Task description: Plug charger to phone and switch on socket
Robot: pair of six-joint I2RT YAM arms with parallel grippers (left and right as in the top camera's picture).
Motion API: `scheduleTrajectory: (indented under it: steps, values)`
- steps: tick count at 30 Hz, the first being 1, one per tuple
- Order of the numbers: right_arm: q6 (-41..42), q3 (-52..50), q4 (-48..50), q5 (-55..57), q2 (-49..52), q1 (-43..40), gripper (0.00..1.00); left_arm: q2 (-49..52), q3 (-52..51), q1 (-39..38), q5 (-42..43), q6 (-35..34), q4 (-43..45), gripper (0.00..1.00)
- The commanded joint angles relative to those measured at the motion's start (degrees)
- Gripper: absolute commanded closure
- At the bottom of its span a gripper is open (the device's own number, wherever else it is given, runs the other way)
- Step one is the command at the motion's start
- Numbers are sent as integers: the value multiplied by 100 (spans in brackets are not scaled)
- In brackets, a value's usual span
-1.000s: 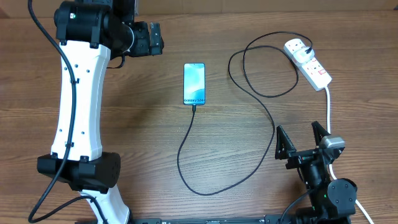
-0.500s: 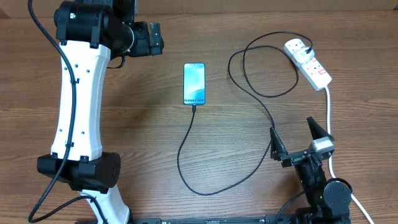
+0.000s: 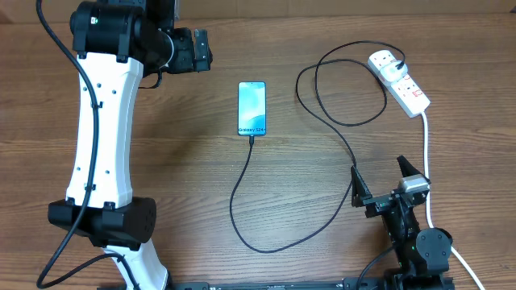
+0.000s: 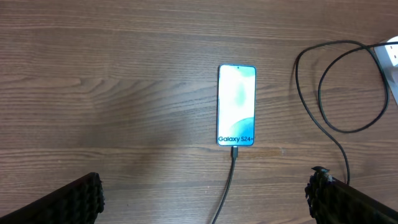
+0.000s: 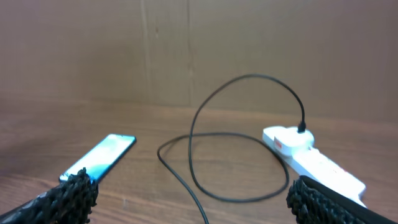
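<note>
The phone [image 3: 251, 108] lies screen-up and lit at mid-table; it also shows in the left wrist view [image 4: 236, 104] and the right wrist view [image 5: 99, 158]. The black charger cable [image 3: 242, 211] runs from the phone's bottom edge, loops across the table and ends at a white plug [image 3: 385, 61] seated in the far end of the socket strip [image 3: 407, 89]. My left gripper [image 3: 196, 50] hovers open and empty left of the phone [image 4: 205, 202]. My right gripper [image 3: 380, 184] is open and empty at the front right, below the strip [image 5: 193, 193].
The strip's thick white cord [image 3: 426, 161] runs down the right side past my right arm. Cable loops [image 5: 239, 140] lie between the phone and the strip [image 5: 320, 160]. A brown wall stands behind the table.
My right gripper has dropped a little and turned slightly. The left arm, phone, cable and strip have not moved.
</note>
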Motion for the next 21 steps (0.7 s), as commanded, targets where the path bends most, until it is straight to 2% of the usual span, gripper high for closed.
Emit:
scheduleTrajectory:
  steps: [1, 21]
  values:
    - [-7, -61, -11, 52, -52, -111, 0, 33, -22, -39, -37, 4, -13, 0]
    - [15, -59, -35, 144, -52, -118, 0, 33, -22, -39, -37, 4, -13, 0]
